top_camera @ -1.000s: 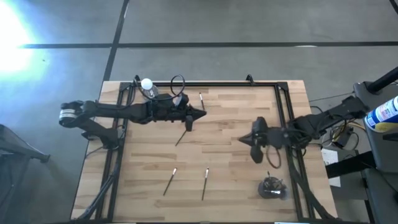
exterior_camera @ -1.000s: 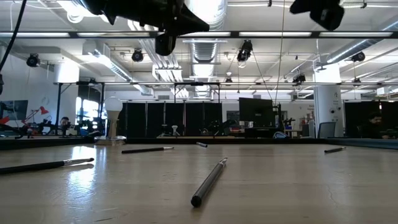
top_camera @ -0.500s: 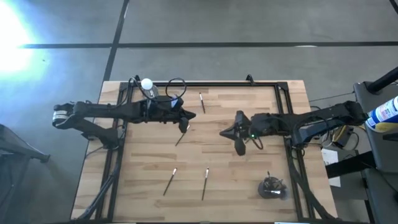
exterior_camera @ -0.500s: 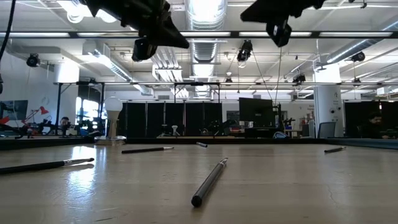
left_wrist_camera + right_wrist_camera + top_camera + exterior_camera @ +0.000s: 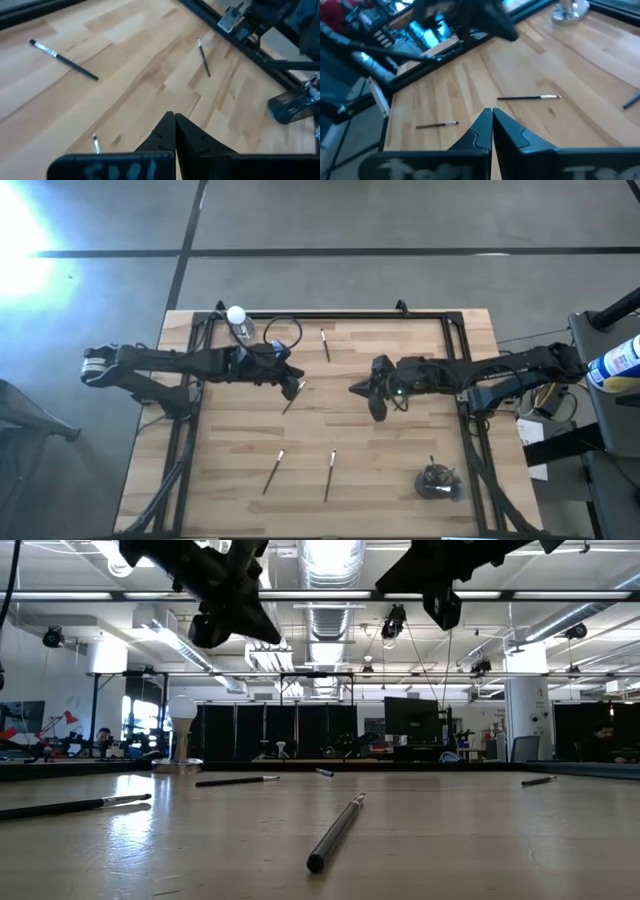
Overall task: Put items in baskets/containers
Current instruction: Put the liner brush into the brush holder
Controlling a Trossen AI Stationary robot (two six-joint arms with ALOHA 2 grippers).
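Observation:
Both grippers hang shut and empty above the middle of the wooden table. My left gripper (image 5: 297, 382) (image 5: 174, 120) hovers over one end of a thin dark brush (image 5: 291, 399), whose pale tip (image 5: 96, 144) shows beside the fingers. My right gripper (image 5: 353, 389) (image 5: 491, 113) faces it from the right. Three more brushes lie flat: one near the far edge (image 5: 325, 343) and two toward the near edge (image 5: 273, 470) (image 5: 330, 475). The small dark cup (image 5: 437, 482) (image 5: 286, 106) stands near the table's near right corner with brushes sticking up out of it.
A white-capped bottle (image 5: 237, 320) stands at the far left corner. Black frame rails (image 5: 455, 360) run along the table's sides and far edge. A cable loops above my left arm (image 5: 285, 330). Bare wood lies between the grippers and the near brushes.
My left gripper has drawn back toward the table's left edge and slightly nearer. My right gripper has swung in from the right edge toward the table's middle and a little toward the far edge. The brushes and the cup have stayed where they were.

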